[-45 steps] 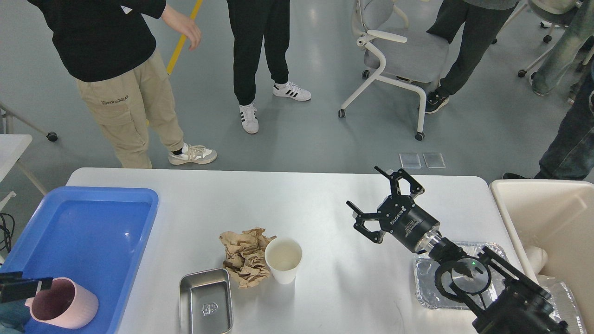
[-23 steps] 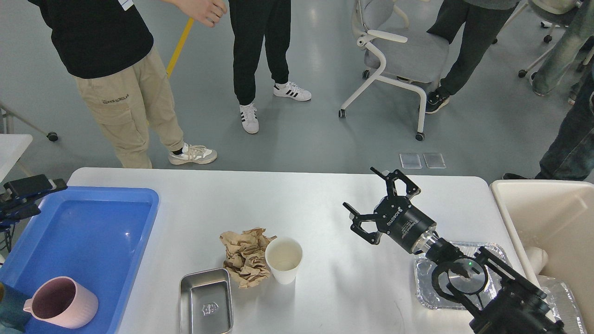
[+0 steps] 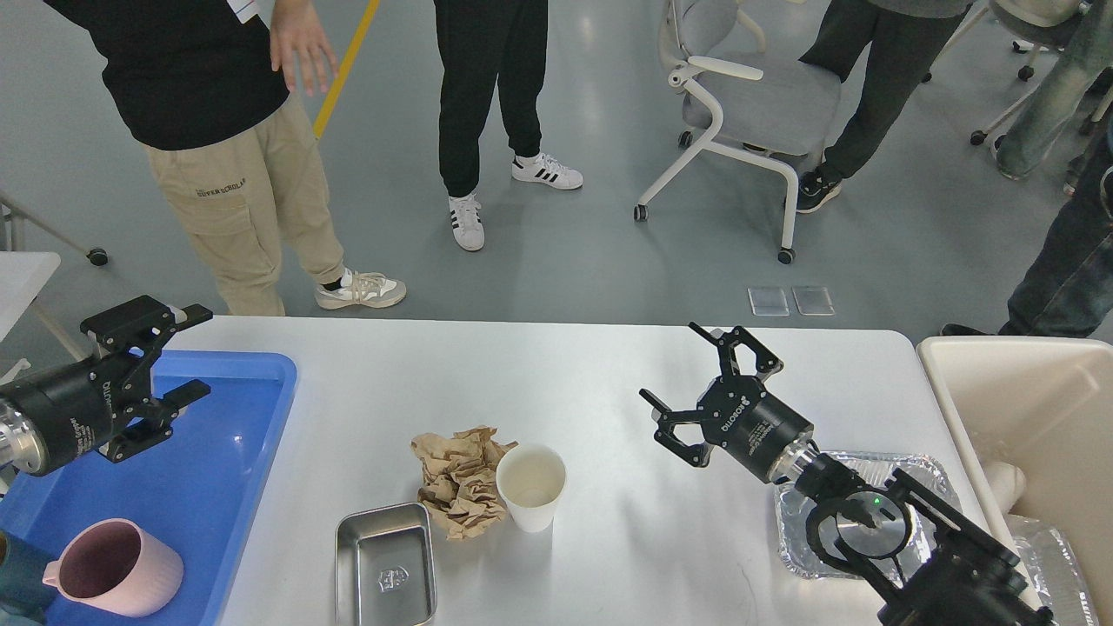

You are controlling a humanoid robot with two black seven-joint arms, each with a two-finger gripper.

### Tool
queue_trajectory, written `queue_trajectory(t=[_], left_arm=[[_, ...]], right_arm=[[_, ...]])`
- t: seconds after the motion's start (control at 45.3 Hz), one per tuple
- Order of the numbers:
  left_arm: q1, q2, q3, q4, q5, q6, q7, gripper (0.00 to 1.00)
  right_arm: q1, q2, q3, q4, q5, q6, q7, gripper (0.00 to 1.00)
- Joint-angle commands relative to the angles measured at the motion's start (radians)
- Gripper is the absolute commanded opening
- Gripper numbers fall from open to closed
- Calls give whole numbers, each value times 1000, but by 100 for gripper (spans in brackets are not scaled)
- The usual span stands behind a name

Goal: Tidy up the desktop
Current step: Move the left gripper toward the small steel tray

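1. the desktop (image 3: 609, 374) fills the lower half of my view, its near edge cut off by the frame.
2. on it sit a crumpled brown paper (image 3: 456, 478), touching a white paper cup (image 3: 531, 487), with a steel tin (image 3: 385, 565) just beside them, partly cropped.
3. my right gripper (image 3: 709, 382) hovers wide open, empty; the arm hides part of a foil tray (image 3: 809, 530).
4. my left gripper (image 3: 169, 356) is spread open above the blue tray (image 3: 217, 487), empty.
5. a pink mug (image 3: 113, 569) lies in that tray.
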Motion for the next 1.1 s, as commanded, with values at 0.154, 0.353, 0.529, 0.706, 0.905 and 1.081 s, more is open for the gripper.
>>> queue_trajectory(t=[0.154,0.353,0.529,0.706,0.905,1.081], left_arm=[[5,180,11,-135,-8,53,4,97],[11,255,13,-171,-12,87,-1,97],[36,266,13,-155,-25,245,7,97],[36,278,13,-146,-78,250,10,97],[39,258,12,-143,-109,250,14,97],[53,180,20,-83,-101,246,16,97]], right_arm=[[1,1,-1,0,-16,0,0,100],[-1,1,-3,0,-16,0,0,100],[-1,-2,-3,0,-16,1,0,100],[1,-5,-1,0,-16,3,0,100],[-1,-10,-1,3,-16,3,0,100],[1,-4,-1,5,-16,3,0,100]])
